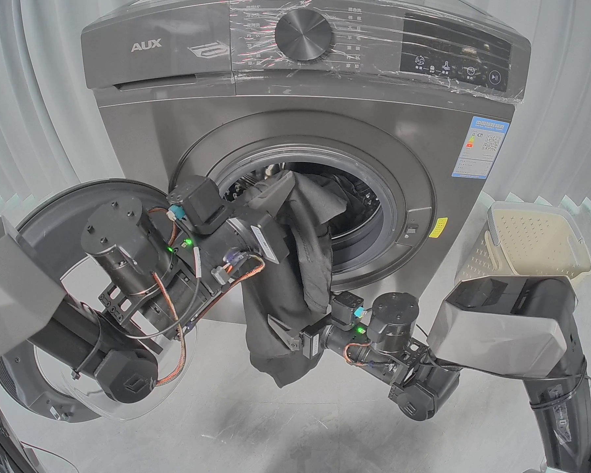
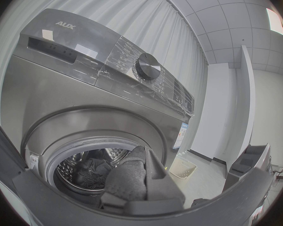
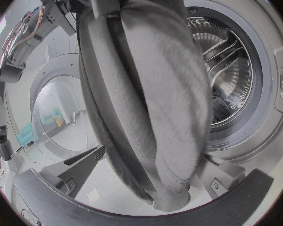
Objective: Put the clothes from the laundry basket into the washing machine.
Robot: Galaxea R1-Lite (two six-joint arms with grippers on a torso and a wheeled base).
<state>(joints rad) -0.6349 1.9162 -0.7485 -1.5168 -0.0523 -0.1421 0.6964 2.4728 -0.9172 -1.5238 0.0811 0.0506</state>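
**Black garment at the drum opening, clamped by the left gripper**

Black garment (image 1: 287, 277) hangs out of the washer (image 1: 177, 119) over the lower rim of the round opening. Its upper end is bunched at the opening. Its lower end hangs free above the floor (image 1: 243, 428), in front of the washer's front panel.

Left gripper (image 1: 276, 195) is at the left side of the opening and is closed on the bunched upper end of the garment.

Right gripper (image 1: 294, 336) sits low in front of the washer, at the garment's hanging lower part. Its fingers (image 3: 85, 164) are spread wide, and the fabric hangs between them. No clamping is visible.

Drum (image 3: 223, 63) already contains other dark clothes (image 3: 221, 107), lying low at the back.

Door (image 1: 52, 231) is swung fully open to the left of the opening, behind the left arm.

Basket (image 1: 538, 238), cream and perforated, stands on the floor to the right of the washer, tilted, just behind the right arm.

Pale curtain (image 1: 33, 100) hangs behind the washer.
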